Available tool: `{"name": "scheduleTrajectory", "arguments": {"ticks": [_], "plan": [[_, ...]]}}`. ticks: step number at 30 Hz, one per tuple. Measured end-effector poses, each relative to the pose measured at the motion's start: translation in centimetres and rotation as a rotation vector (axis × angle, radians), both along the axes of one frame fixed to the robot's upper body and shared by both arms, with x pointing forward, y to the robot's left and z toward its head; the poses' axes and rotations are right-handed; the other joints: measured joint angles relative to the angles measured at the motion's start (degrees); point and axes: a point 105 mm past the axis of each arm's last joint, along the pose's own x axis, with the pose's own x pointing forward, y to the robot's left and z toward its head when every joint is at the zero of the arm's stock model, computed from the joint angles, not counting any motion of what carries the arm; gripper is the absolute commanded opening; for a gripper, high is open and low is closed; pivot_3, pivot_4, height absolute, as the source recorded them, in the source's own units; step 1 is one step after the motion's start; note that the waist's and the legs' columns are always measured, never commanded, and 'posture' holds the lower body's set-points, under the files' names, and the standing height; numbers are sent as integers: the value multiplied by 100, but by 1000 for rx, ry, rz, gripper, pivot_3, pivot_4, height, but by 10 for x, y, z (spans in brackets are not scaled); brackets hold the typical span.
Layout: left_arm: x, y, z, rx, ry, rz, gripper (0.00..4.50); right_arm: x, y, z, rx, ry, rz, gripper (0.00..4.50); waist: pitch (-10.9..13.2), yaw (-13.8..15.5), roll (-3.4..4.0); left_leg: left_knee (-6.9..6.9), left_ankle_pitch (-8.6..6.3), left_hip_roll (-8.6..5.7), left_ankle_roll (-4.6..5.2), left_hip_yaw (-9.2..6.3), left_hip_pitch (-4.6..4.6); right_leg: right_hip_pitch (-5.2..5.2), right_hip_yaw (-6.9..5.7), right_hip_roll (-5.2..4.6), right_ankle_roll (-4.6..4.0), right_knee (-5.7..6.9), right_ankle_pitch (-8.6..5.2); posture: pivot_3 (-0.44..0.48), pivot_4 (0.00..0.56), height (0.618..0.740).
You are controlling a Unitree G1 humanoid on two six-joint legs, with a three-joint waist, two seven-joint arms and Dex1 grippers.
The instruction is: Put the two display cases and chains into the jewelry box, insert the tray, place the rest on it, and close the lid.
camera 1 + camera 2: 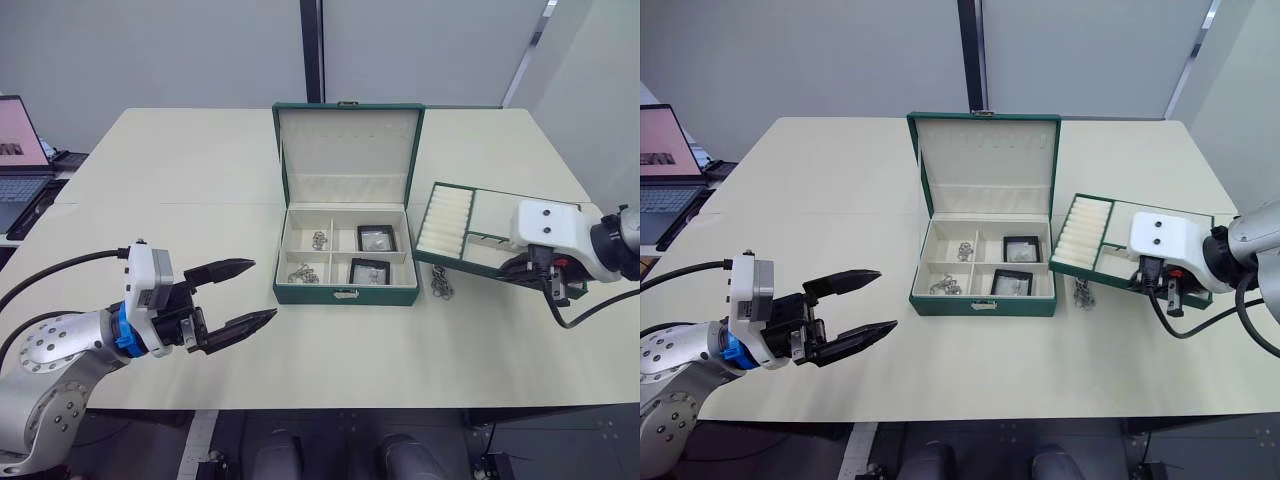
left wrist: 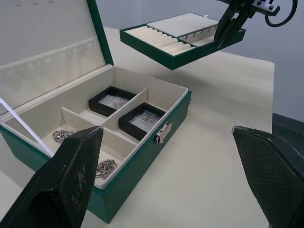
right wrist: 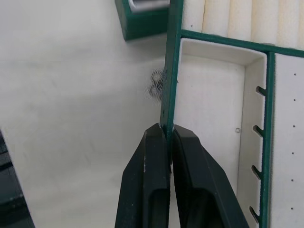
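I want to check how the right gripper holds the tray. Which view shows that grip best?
The right wrist view: the right gripper is shut on the tray wall. The left wrist view shows the tray lifted off the table; in the eye views the wrist hides the grip.

The jewelry box (image 1: 346,250) has a dark green, faintly grained leather-like skin outside and a cream, matt fabric-looking lining inside, with a small shiny metal clasp (image 2: 162,132) on its front wall. The tray (image 1: 470,230) wears the same green skin and cream lining, with padded ring rolls (image 1: 445,221). The 2 display cases (image 2: 127,110) have matt black frames and glossy clear tops. The chains (image 2: 107,167) glint like silvery metal. The worktop (image 1: 180,190) is smooth, matt and pale cream. The left gripper (image 1: 250,292) has matt black fingers (image 2: 66,185) with a fine woven texture.
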Motion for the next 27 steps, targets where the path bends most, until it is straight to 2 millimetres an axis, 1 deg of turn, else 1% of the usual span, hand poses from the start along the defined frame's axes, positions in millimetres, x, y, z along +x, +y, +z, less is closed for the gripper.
{"name": "scheduleTrajectory", "arguments": {"ticks": [1, 2, 8, 12, 17, 20, 23, 27], "plan": [[0, 1, 0, 2, 0, 5, 4500, -2, 7, 1, -1, 0, 19, 26, 0, -1, 0, 0, 0, 0, 0, 1, 0, -25, 2, 0, 0, 1, 0, 0, 150, 740], [0, 1, -1, 3, -1, 6, 4500, -4, 13, 1, -2, 0, 37, 26, 1, -1, -2, -1, 0, 0, 1, 0, 0, -27, 0, 0, 0, 1, 0, 0, 150, 740], [-5, 10, -7, 11, 25, 51, 4500, 3, 55, -12, 7, 12, 108, 26, 10, -60, -23, -1, 0, 2, 1, 1, -17, -58, 6, 0, -1, 14, 0, 0, 150, 740], [-5, 20, 3, 27, -2, 101, 4500, 9, 81, -12, 8, -7, 157, 26, 17, -82, -36, 0, 0, 2, 1, -1, -22, -64, 3, 0, -2, 18, 0, 0, 150, 740], [-9, 20, 7, 42, 11, 116, 4500, 8, 113, -12, 41, -3, 237, 26, 21, -84, -42, -1, 0, 3, 1, -2, -22, -64, 1, -1, -2, 17, 0, 0, 150, 740], [-9, 21, 6, 37, 24, 125, 4500, 9, 125, -14, 44, 3, 261, 26, 22, -81, -47, 0, 0, 3, 1, -3, -22, -65, -1, -1, -2, 19, 0, 0, 150, 740], [-8, 22, 9, 41, 20, 141, 4500, 15, 137, -19, 56, 16, 264, 26, 21, -89, -51, 0, 0, 4, 1, -3, -22, -70, 0, 0, -2, 25, 0, 0, 150, 740], [-9, 22, 12, 45, 11, 148, 4500, 23, 140, -24, 63, 22, 246, 26, 23, -84, -54, 0, 0, 4, 1, -3, -25, -71, -1, -1, -2, 24, -1, 0, 150, 740]]}}
